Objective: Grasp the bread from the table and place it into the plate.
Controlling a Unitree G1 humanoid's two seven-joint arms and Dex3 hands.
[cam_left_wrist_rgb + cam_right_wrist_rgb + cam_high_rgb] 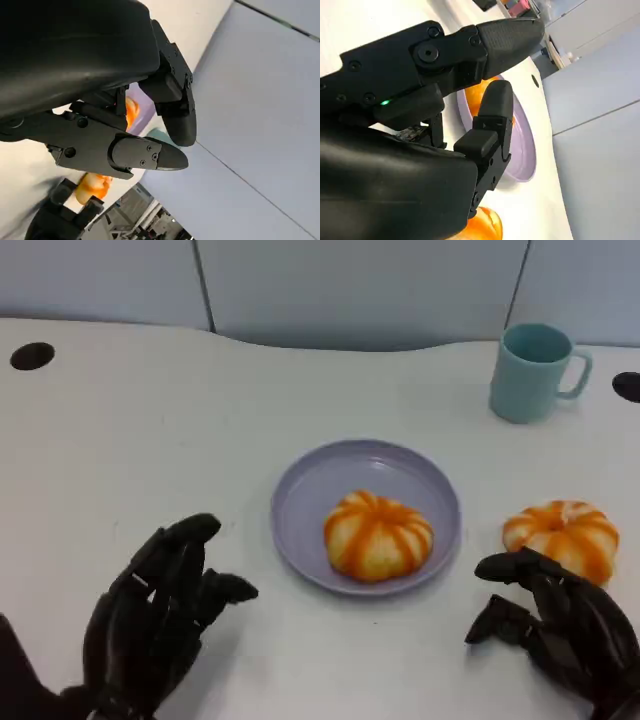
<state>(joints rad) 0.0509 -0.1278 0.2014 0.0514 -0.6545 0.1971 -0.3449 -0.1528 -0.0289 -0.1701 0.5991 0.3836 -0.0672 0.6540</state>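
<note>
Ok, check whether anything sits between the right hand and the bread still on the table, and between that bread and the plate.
Nothing visible blocks either gap. The right hand is just in front of the bread on the table, fingertips at its near edge. Bare table separates that bread from the plate, though another bread already occupies the plate's near-right part.

Head camera: high, looking down across the table (150, 430) toward the back wall; both wrist cameras: close behind their own hands, tilted, apparently rolled sideways, sharing with it the plate (300, 502) (526, 150).
</note>
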